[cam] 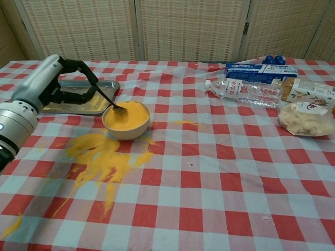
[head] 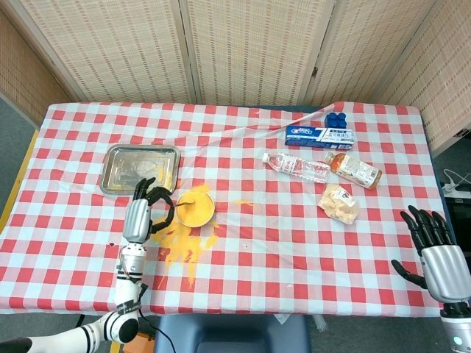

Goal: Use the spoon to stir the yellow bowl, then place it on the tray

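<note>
Blue-white toothpaste box (head: 320, 135), lettering unreadable, orange-labelled bottle (head: 355, 170)

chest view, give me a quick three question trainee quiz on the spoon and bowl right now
1. True or false: the left hand holds the spoon with its tip in the yellow bowl.
2. Where does the spilled yellow powder mostly lie?
A. inside the tray
B. on the cloth in front of the bowl, nearer the camera
C. beside the water bottle
3. Fill in: the tray sits ______ the bowl, toward the screen wall.

Key:
1. true
2. B
3. behind
</note>
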Robot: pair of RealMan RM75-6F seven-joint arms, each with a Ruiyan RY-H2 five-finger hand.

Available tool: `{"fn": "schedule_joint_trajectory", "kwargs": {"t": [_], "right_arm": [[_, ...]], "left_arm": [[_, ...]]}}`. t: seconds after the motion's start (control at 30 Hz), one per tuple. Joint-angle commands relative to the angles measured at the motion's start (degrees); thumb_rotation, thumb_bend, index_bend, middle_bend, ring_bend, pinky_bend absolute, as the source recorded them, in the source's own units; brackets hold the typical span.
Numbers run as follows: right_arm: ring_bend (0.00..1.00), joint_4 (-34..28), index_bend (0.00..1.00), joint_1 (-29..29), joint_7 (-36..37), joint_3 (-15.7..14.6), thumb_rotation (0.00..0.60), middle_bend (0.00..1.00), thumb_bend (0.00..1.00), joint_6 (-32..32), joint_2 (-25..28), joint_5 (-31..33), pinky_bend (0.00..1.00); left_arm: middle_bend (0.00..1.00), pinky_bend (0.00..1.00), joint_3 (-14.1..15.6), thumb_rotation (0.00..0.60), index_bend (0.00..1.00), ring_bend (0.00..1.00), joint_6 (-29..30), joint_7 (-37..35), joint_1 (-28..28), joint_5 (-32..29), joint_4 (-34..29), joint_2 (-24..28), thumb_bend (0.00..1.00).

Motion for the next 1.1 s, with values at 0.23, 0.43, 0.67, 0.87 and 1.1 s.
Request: {"fn": "schedule_joint_trajectory", "kwargs": {"t": [0.23,0.43,0.67,0.87,1.1], "right_arm": [[0.00,0.1,0.00,0.1,-0.2,0.0,0.600,0.00,0.11,-0.5,-0.1,0.3,0.00],[0.00,-0.1,0.00,0.2,-0.3,0.1,0.600,0.00,0.11,-0.7,-0.1,0.6,0.00],[0.00,0.0,0.00,0.3,-0.4,0.2,0.600,0.00,0.11,-1.0,-0.1,1.0,0.00],[0.00,-0.1,0.00,0.1,0.1,0.0,0.600,0.00,0.11,-0.7,0.1,0.6,0.00],[0.00,0.1,0.00,0.0,-0.8,0.2,0.600,0.00,0.11,-0.2,-0.2,0.5,0.00]], "left_arm": [[0.38,0.04,0.5,0.600,0.87,0.10,-0.3,-0.2,0.5,0.3,-4.6,1.7,0.72],[0.38,0.04,-0.3,0.600,0.87,0.10,0.4,-0.1,-0.2,0.9,-2.4,1.1,0.72],[0.38,0.04,-0.9,0.600,0.87,0.10,-1.4,-1.9,-1.2,-0.3,2.1,0.0,0.73],[0.38,0.04,0.0,0.600,0.87,0.10,-2.5,-2.2,-1.2,-0.5,2.5,-0.2,0.73],[0.38,0.04,1.4,0.600,0.87,0.10,-2.8,-1.5,0.3,-0.5,-3.5,2.4,0.73]]}}
